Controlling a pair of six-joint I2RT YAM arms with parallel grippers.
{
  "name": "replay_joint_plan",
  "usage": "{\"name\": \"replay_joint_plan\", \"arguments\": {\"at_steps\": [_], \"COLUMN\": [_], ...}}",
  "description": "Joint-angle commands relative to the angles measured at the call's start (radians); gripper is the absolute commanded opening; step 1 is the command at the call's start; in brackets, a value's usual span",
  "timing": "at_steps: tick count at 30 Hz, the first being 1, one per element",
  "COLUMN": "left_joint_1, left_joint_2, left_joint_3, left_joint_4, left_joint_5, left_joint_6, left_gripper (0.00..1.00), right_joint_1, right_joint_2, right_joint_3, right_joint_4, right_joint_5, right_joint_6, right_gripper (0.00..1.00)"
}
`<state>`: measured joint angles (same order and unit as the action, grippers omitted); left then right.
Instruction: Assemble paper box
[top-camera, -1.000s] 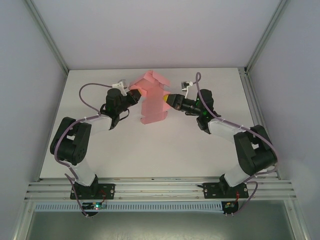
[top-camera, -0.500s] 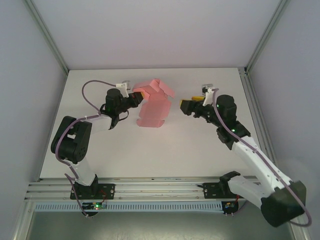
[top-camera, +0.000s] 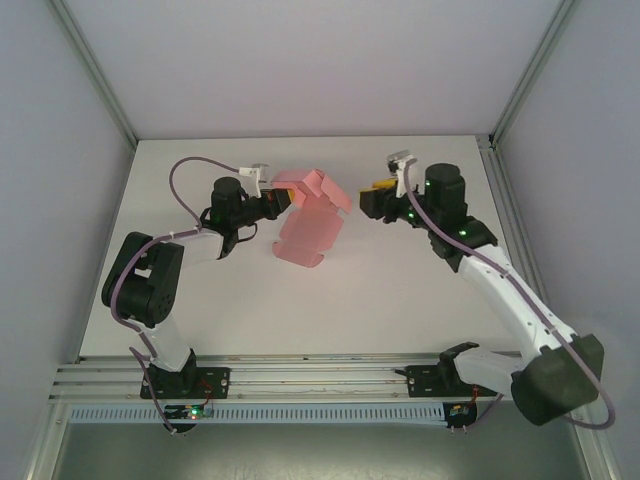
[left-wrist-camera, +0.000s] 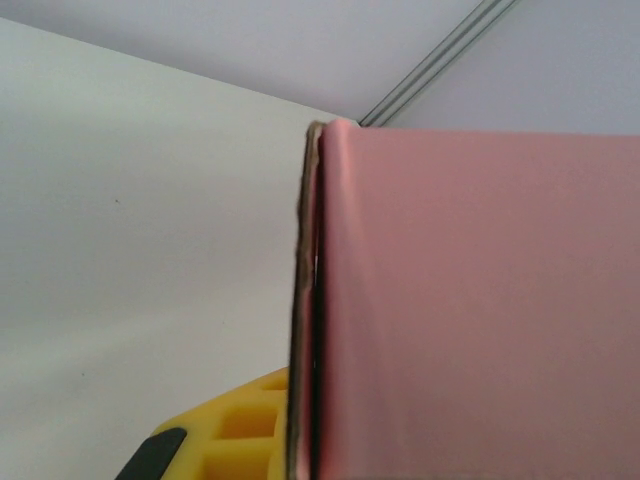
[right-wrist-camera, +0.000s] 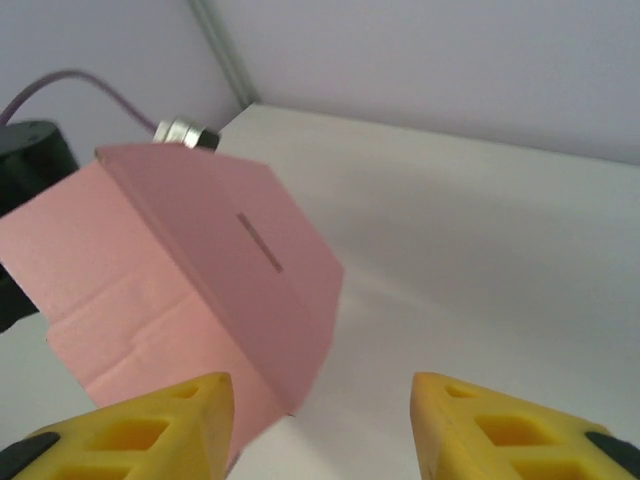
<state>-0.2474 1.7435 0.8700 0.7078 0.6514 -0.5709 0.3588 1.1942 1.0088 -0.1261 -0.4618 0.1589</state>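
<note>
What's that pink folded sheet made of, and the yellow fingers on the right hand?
The pink folded sheet looks like thin matte card, going by its sharp straight creases, die-cut slot and the layered, slightly rough edge in the left wrist view. The yellow fingers of the right hand are probably hard plastic, matte, with open rectangular pockets; moulded or printed, I can't tell.

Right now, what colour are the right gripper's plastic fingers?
Yellow fingers, best in right wrist view.

paper box (left-wrist-camera: 480, 300) cut off at right in left wrist view
</note>
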Motion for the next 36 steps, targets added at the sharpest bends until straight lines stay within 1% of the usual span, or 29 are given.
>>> {"name": "replay_joint_plan", "arguments": {"at_steps": [1, 6, 9, 12, 14, 17, 21, 24, 26, 29, 31, 34, 36], "left_joint_1": [0.005, 0.003, 0.004, 0.001, -0.003, -0.012, -0.026, -0.048, -0.068, -0.098, -0.119, -0.157, -0.2], "left_joint_2": [-0.034, -0.027, -0.022, -0.023, -0.03, -0.048, -0.085, -0.113, -0.132, -0.161, -0.183, -0.218, -0.237], "left_joint_3": [0.006, 0.009, 0.012, 0.011, 0.012, 0.019, 0.026, 0.034, 0.051, 0.067, 0.072, 0.11, 0.144], "left_joint_4": [-0.019, -0.018, -0.015, -0.017, -0.033, -0.092, -0.168, -0.241, -0.314, -0.395, -0.433, -0.542, -0.633], "left_joint_5": [0.01, 0.012, 0.012, 0.009, -0.004, -0.045, -0.088, -0.135, -0.169, -0.224, -0.27, -0.35, -0.464], "left_joint_6": [0.032, 0.025, 0.016, 0.015, 0.019, 0.038, 0.044, 0.053, 0.072, 0.093, 0.086, 0.012, -0.051], "left_gripper": [0.0, 0.0, 0.0, 0.0, 0.0, 0.0, 0.0, 0.0, 0.0, 0.0, 0.0, 0.0, 0.0], "right_joint_1": [0.047, 0.096, 0.11, 0.137, 0.166, 0.211, 0.262, 0.299, 0.304, 0.313, 0.323, 0.34, 0.344], "right_joint_2": [0.047, 0.106, 0.14, 0.167, 0.181, 0.201, 0.229, 0.256, 0.281, 0.309, 0.321, 0.354, 0.394], "right_joint_3": [0.046, 0.084, 0.107, 0.126, 0.132, 0.135, 0.121, 0.104, 0.109, 0.12, 0.113, 0.103, 0.113], "right_joint_4": [-0.018, -0.029, -0.027, -0.02, -0.018, -0.006, 0.045, 0.104, 0.116, 0.127, 0.168, 0.252, 0.298], "right_joint_5": [-0.064, -0.05, -0.033, 0.022, 0.099, 0.25, 0.427, 0.624, 0.67, 0.716, 0.787, 0.992, 1.193], "right_joint_6": [-0.078, -0.113, -0.119, -0.128, -0.149, -0.181, -0.212, -0.239, -0.254, -0.264, -0.277, -0.288, -0.265], "right_gripper": [0.5, 0.49, 0.45, 0.45, 0.45, 0.45, 0.4, 0.42, 0.41, 0.34, 0.28, 0.2, 0.16]}}
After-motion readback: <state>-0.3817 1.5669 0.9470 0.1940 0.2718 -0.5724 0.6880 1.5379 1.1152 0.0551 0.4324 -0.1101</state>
